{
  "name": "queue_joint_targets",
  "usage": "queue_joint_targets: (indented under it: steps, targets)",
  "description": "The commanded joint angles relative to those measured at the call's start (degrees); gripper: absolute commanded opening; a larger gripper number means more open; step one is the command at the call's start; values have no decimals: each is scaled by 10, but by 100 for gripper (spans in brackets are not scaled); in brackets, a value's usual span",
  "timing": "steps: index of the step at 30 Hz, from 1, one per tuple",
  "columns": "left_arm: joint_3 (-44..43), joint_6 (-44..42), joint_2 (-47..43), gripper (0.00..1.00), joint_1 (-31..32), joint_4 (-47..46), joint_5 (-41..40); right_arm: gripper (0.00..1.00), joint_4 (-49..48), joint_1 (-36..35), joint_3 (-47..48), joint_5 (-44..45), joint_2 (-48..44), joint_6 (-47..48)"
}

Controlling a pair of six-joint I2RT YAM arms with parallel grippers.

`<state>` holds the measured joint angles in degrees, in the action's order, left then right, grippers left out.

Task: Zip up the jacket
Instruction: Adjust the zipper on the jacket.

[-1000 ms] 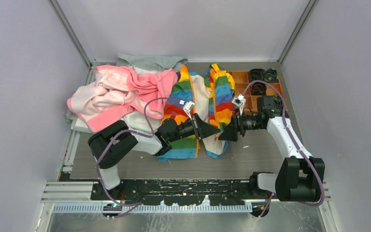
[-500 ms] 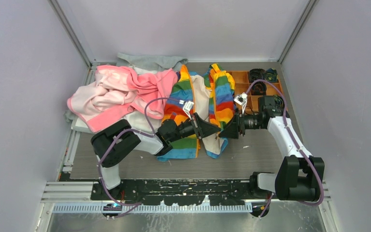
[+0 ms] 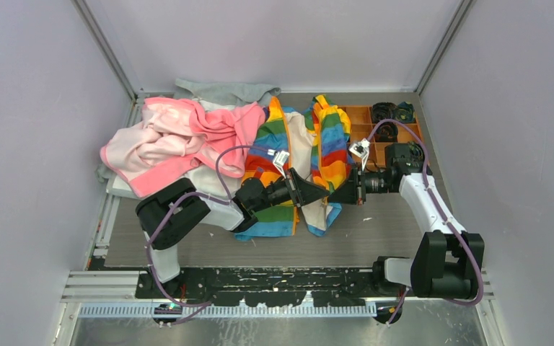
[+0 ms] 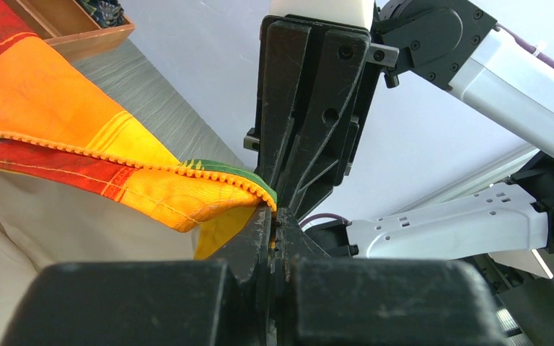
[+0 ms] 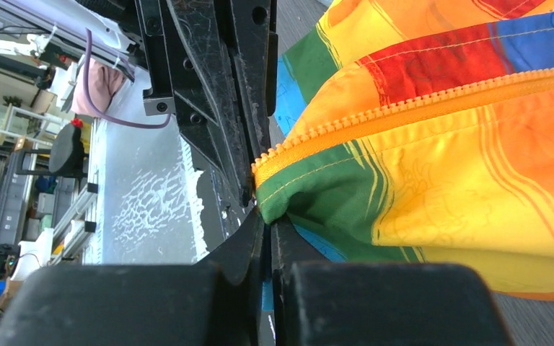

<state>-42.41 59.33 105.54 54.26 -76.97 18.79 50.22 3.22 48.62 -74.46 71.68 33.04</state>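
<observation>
Jacket (image 3: pixel 275 137) lying open | left gripper (image 4: pixel 273 216) clamped on 1 zipper edge (image 4: pixel 151 163) | right gripper (image 5: pixel 263 216) clamped on the same one

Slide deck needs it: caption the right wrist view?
Right hand shut on a corner of the rainbow jacket, at the end of its orange zipper.

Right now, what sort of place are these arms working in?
Probably a robotics lab test cell: plain lilac walls box in a ribbed grey tabletop, with a rainbow-striped soft jacket, a crumpled pink garment and an orange compartment tray.
</observation>
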Motion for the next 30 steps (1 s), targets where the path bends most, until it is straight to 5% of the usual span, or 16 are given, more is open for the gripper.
queue_joint_targets:
  steps: [1, 12, 23, 30]
  targets:
    - [-8, -13, -4, 0, -2, -50, -4, 5, 18, 2, 21, -12, 2, 27]
    - [11, -22, -12, 6, -2, -50, -9, 1, 79, 2, 36, 2, 1, 103]
    - [27, -37, -30, 26, -3, -44, -20, 1, 92, 2, 38, 13, 1, 118]
    - [71, -86, -90, 30, -2, 18, -50, 1, 121, 2, 70, 138, -2, 123]
